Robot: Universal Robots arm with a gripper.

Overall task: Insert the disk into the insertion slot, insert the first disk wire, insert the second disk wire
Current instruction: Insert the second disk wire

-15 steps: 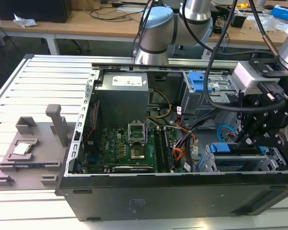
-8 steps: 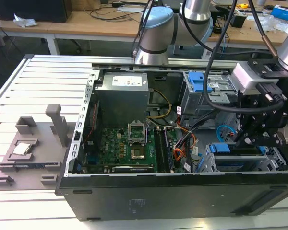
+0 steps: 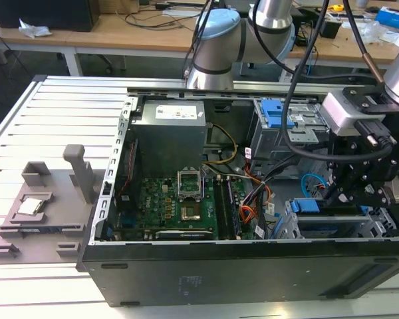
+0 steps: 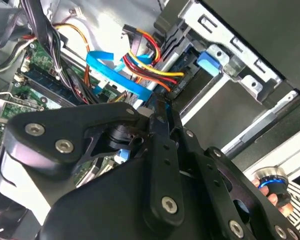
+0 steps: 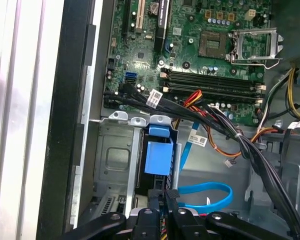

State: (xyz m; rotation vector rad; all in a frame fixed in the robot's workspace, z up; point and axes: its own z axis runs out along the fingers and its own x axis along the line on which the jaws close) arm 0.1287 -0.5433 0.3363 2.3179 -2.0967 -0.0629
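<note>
The disk sits inside the insertion slot [image 3: 299,222], a grey sheet-metal cage at the case's front corner on the exterior view's right. The disk's bright blue carrier [image 5: 158,156] shows at the cage's open end, and its blue tab [image 4: 210,60] appears in the second wrist view. My gripper [image 3: 334,198] hangs just behind that end. Its black fingers [image 5: 166,202] are shut on the dark plug of a blue flat disk wire [image 5: 205,192]. That blue wire [image 4: 117,75] runs up to the fingertips [image 4: 162,112]. A red, yellow and black disk wire [image 4: 152,70] reaches the disk's rear edge.
A green motherboard [image 3: 173,206] fills the case floor, with the power supply [image 3: 169,136] behind it. A taller grey cage with a blue tab [image 3: 277,113] stands at the back. A black cable bundle [image 5: 215,122] crosses beside the slot. Outside the case lies a grey fixture [image 3: 40,206].
</note>
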